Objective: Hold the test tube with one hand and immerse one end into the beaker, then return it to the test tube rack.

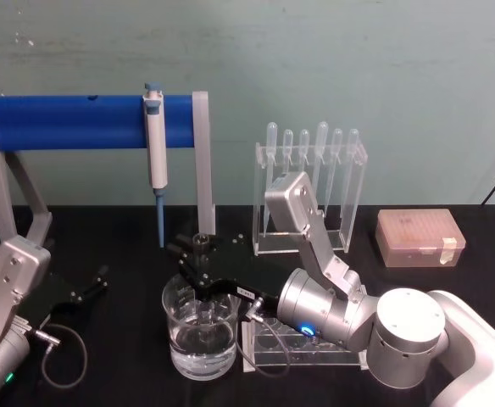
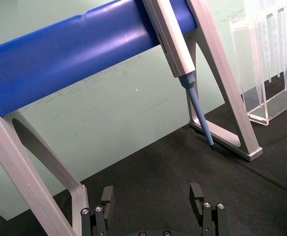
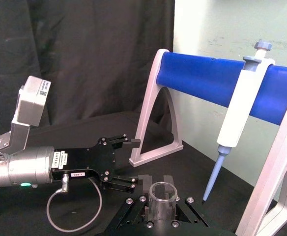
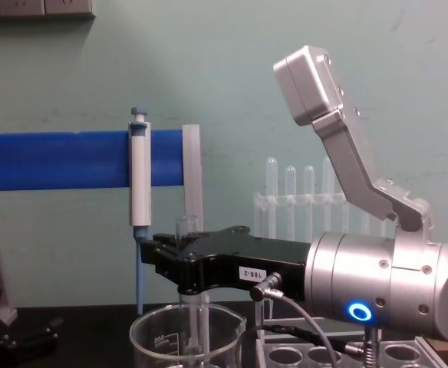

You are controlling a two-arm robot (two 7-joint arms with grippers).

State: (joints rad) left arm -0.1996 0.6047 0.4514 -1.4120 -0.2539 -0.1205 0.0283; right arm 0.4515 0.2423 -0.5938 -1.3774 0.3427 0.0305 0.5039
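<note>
The test tube [image 1: 202, 244] stands upright with my right gripper [image 1: 195, 259] shut on it just below its open rim. In the chest view the tube [image 4: 187, 230] runs down from the black jaws into the beaker [image 4: 159, 337], its lower end inside the glass. The beaker [image 1: 198, 343] sits at the table's front middle and holds clear liquid. The right wrist view looks down on the tube's rim [image 3: 153, 202] between the gripper [image 3: 162, 209]. My left gripper [image 1: 91, 284] rests open on the table at the left, seen also as the gripper [image 2: 152, 196] with nothing between its fingers.
A blue bar stand [image 1: 69, 123] with a hanging white-and-blue pipettor [image 1: 155, 153] spans the back left. A clear rack of pipettes [image 1: 311, 191] and a tan tip box [image 1: 419, 237] stand at the back right. A clear holed rack [image 1: 303, 349] lies under my right wrist.
</note>
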